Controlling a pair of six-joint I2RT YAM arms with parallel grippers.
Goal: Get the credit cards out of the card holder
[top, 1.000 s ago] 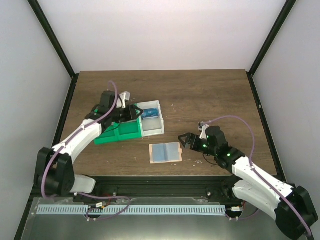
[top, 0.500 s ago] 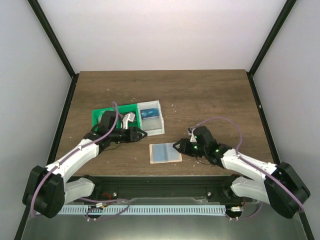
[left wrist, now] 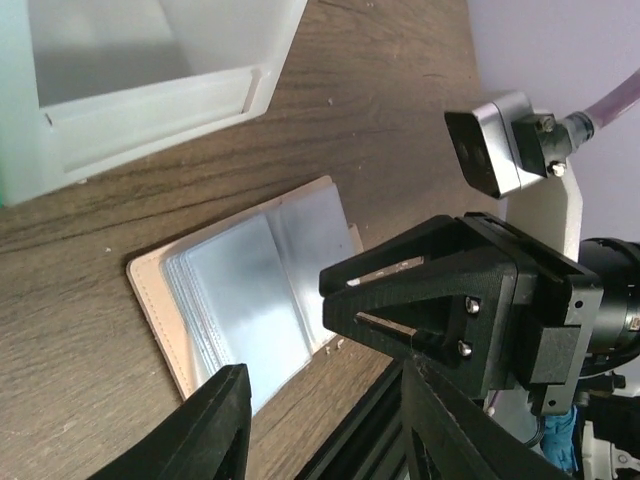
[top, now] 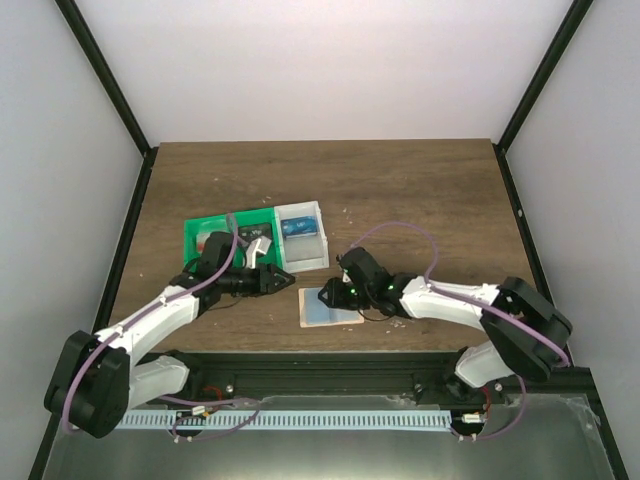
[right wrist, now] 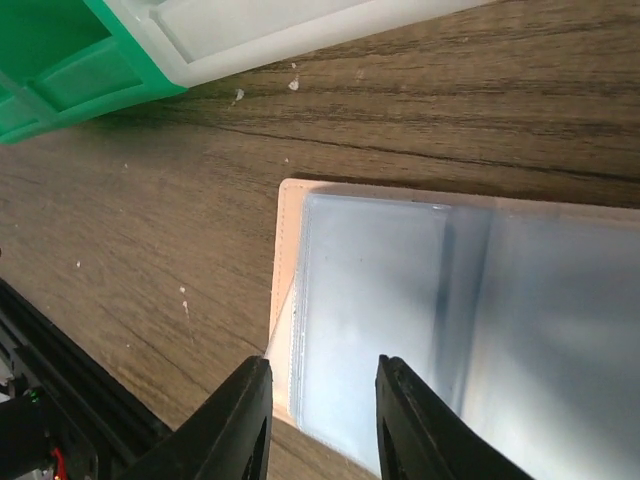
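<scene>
While left end effector (left wrist: 325, 405) and right end effector (right wrist: 320, 395) gape, one card holder (top: 322, 312) lies open.

Open card holder (left wrist: 250, 310) flat on table (left wrist: 380, 120) just ahead of left gripper (left wrist: 325, 430), jaws apart, right gripper (left wrist: 450, 300) over its left half, white box (left wrist: 150, 80) farther ahead-left.

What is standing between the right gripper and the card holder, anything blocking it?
Nothing visible does. The right gripper hangs directly over the left half of the open card holder, jaws apart. The left gripper is off to the left of the holder, not between them.
</scene>
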